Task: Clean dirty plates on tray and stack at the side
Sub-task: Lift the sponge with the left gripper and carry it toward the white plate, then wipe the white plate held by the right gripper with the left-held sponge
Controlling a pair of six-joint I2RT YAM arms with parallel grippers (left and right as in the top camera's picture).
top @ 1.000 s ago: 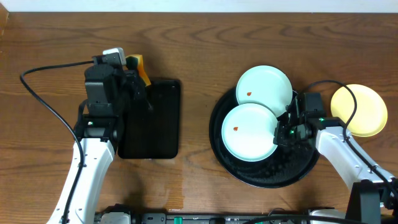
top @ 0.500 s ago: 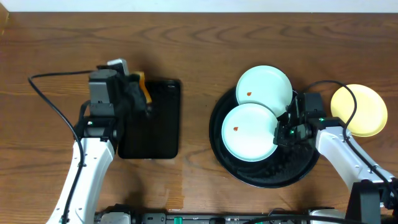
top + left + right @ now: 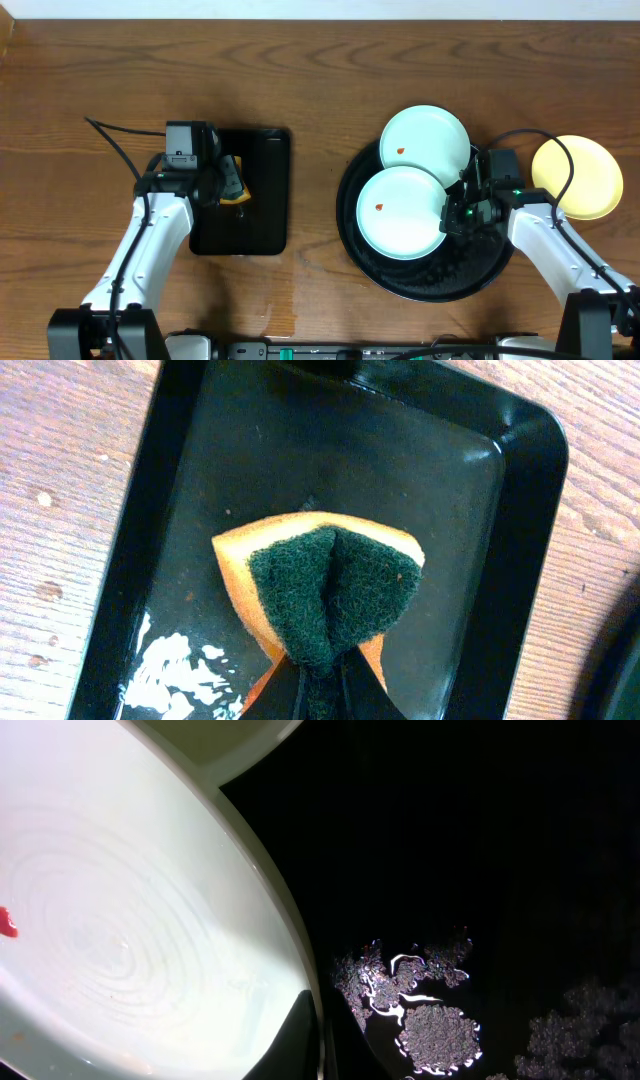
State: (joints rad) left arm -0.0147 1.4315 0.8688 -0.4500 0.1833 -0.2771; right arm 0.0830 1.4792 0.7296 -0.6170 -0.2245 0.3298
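Two pale mint-white plates lie on the large round black tray (image 3: pixel 470 270). The near plate (image 3: pixel 400 212) has a small red spot, and so does the far plate (image 3: pixel 425 141). A pale yellow plate (image 3: pixel 580 176) lies on the table to the tray's right. My right gripper (image 3: pixel 447 215) is shut on the near plate's right rim (image 3: pixel 150 940). My left gripper (image 3: pixel 228 183) is shut on an orange sponge with a green scouring pad (image 3: pixel 330 595), held over the small rectangular black tray (image 3: pixel 460 560).
The rectangular black tray (image 3: pixel 262 225) lies at the left, with white foam (image 3: pixel 175 665) in its corner. Foam patches (image 3: pixel 430 1020) lie on the round tray's floor. Cables trail from both arms over the wooden table (image 3: pixel 310 90).
My left arm has swung the sponge from the rectangular tray's far left corner down over the tray's left middle. The right arm and the plates have not moved.
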